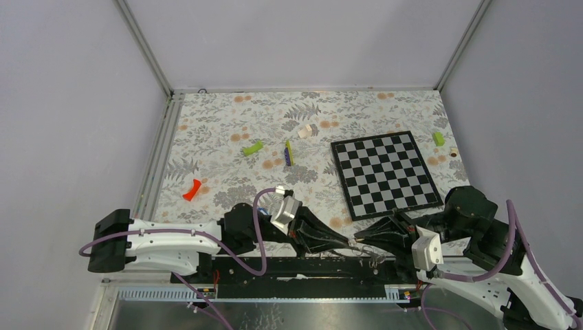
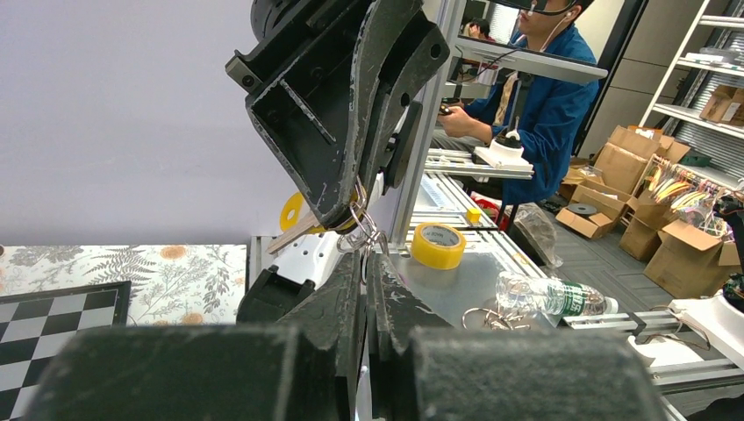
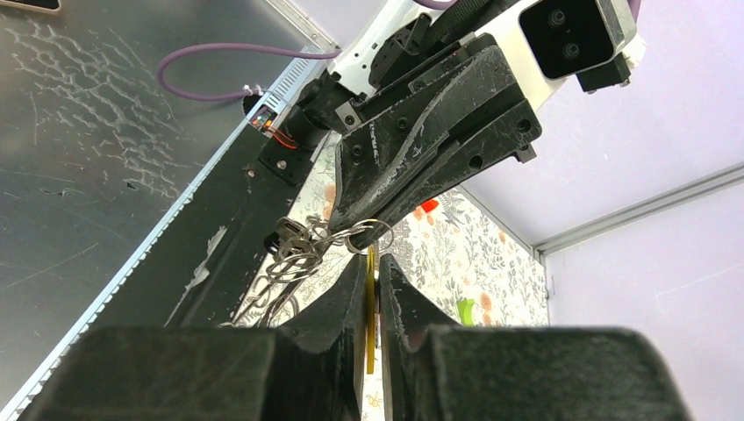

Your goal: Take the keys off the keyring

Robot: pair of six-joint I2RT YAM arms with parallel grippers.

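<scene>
In the top view, the left gripper (image 1: 346, 242) and the right gripper (image 1: 359, 240) met tip to tip above the black rail (image 1: 275, 267) at the near edge of the floral-patterned table cover (image 1: 227, 124). The large silvery metal keyring (image 1: 371, 257) hung just beneath them as a thin tangle of loops, and a red plastic piece (image 1: 192, 189) lay on the cover well apart to the left. In the left wrist view, the left gripper's jaws stood closed to a hairline. Above them the right gripper clamped the yellow plastic-tagged key (image 2: 294, 213), its blade pointing left, with a small silver ring (image 2: 363, 230) at the meeting point. In the right wrist view, the yellow tag sat pinched between the right jaws, and the left gripper's tips nipped the small silver ring; the other loops and keys trailed down to the left. We judged the main hazard to be a slip. The ring offered a thin, hard purchase, and a pull out of its plane could spring it free or twist the yellow-tagged key in the right jaws. Either would drop the bunch onto the rail or past it onto the bare metal plate (image 1: 275, 309). Loose loops could also snag a fingertip. Open room lay forward over the cover, between the black-and-white checkered board (image 1: 385, 175) on the right and the red plastic piece on the left. Behind the tips, the rail and the plate edge left little.
</scene>
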